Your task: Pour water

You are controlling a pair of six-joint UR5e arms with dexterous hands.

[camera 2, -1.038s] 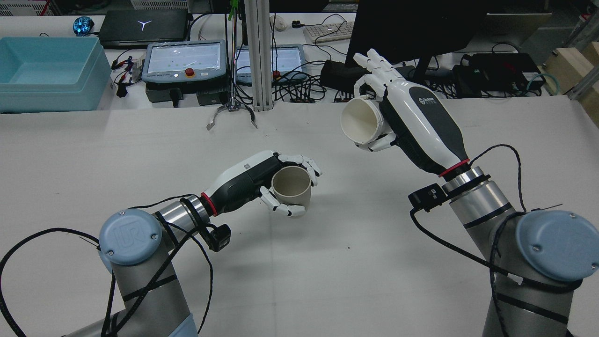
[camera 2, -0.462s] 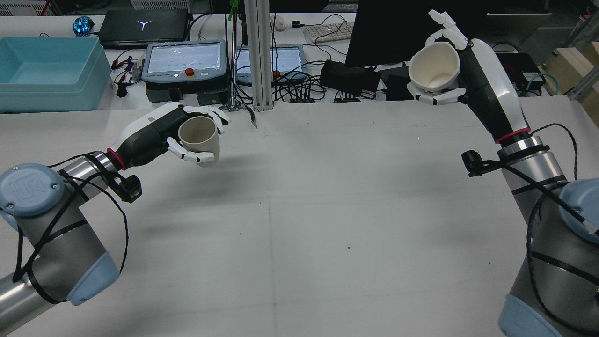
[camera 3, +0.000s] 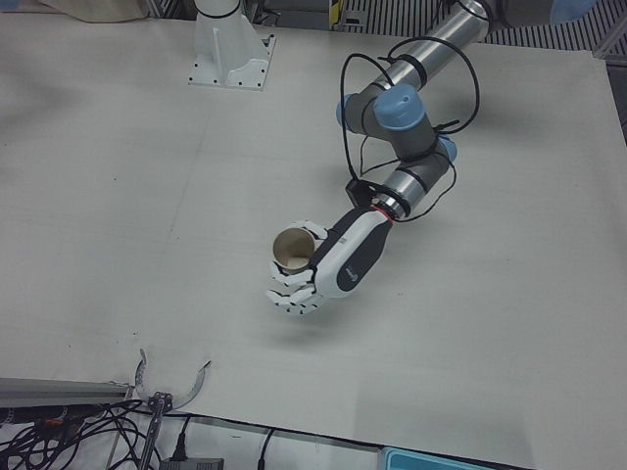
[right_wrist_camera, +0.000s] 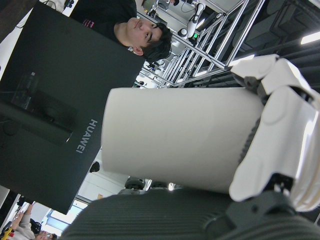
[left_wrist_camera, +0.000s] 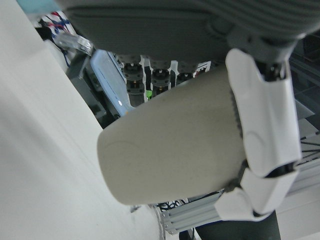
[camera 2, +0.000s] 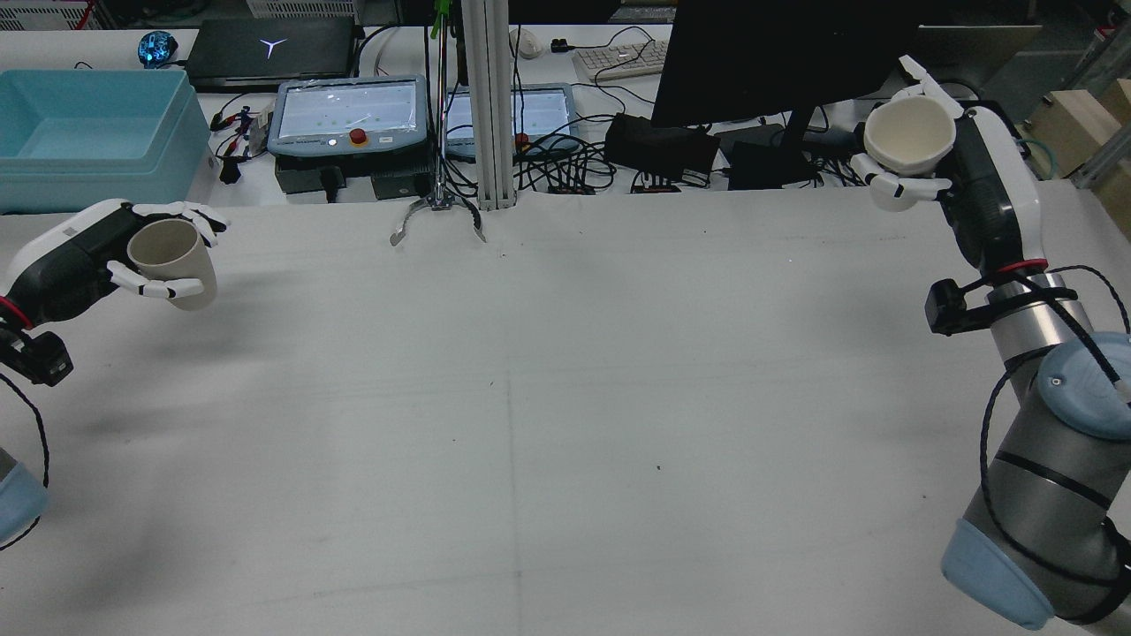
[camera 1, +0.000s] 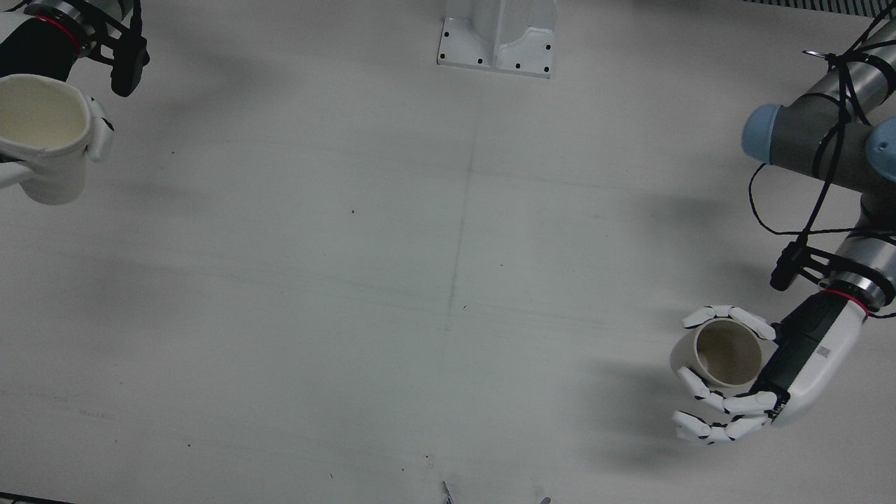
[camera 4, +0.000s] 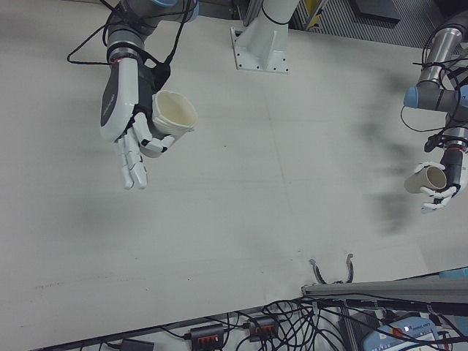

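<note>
Basically both hands are loaded and still moving farther apart. Left hand (camera 2: 84, 256) is wrapped round the beige cup (camera 2: 172, 262), fingers (camera 1: 724, 404) curled across the wall, palm behind it. The cup sits mouth-up with a slight lean, lifted off the bench (camera 2: 565, 424); a shadow under it in the left-front view shows the gap. It hangs over the far left part of the bench, near the far edge. The inside looks dry from above, though I can't rule out a little liquid at the bottom.

Right hand (camera 2: 950, 146) is clamped on the white cup (camera 2: 910, 132), thumb and fingers round the wall, some fingers stretched out straight instead of wrapping. That cup is also close to upright, mouth up and tipped a little, carried high at the far right corner, in front of the black monitor (camera 2: 778, 62). The front view shows a pale interior, no visible water.

Why like this, as I read it: both mouths up keeps any contents in while carrying. Side grips leave both rims free, so one cup can tip over the other. With the cups at opposite ends of the bench, no pour is possible from here. The blue bin (camera 2: 93, 132) and the two tablets (camera 2: 353, 115) sit beyond the far edge, off the work area.
</note>
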